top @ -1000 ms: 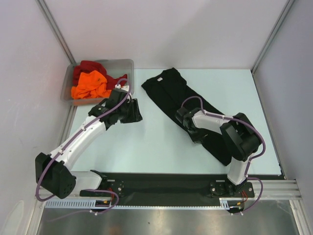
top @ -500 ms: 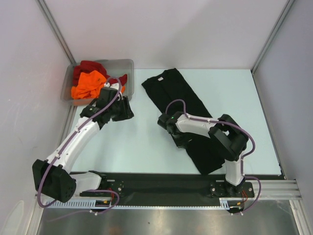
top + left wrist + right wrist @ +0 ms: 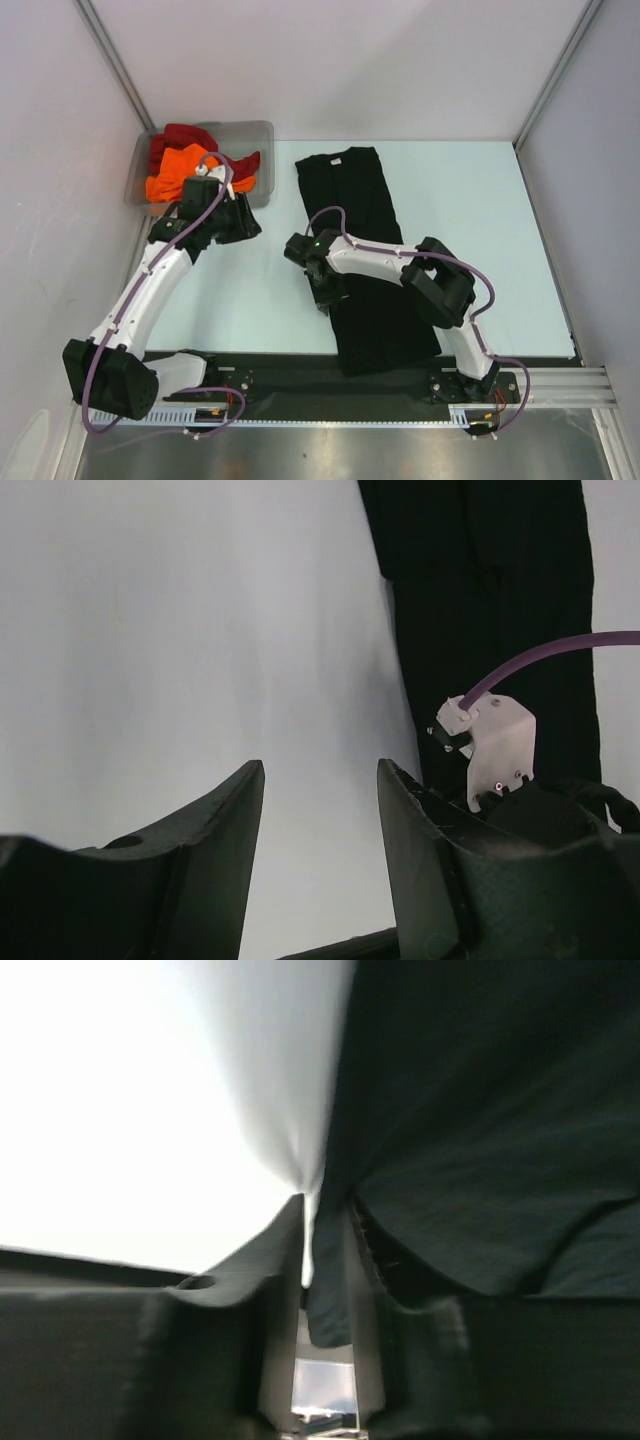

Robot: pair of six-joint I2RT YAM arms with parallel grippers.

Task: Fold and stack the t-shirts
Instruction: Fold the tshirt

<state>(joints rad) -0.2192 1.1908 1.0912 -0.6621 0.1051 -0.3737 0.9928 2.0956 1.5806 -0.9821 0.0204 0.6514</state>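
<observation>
Black cloth was laid as a long narrow strip at the middle of the table (image 3: 500, 220): the black shirt (image 3: 350, 190), stretched from 12 o'clock down to 6 o'clock. Its 9 o'clock edge was caught between the jaws of the right gripper (image 3: 322, 293), which were set narrow; whether the hem was pinched or lay slack there could not be told. If that gripper were lifted away with cloth snagged, the fold could be dragged open and the strip skewed. The left gripper (image 3: 247, 218) was held half open and empty at 10 o'clock, just beside the bin (image 3: 258, 128), where the orange shirt (image 3: 175, 172) and red shirt (image 3: 182, 135) were heaped. Both could be hooked out together by a careless grab.
</observation>
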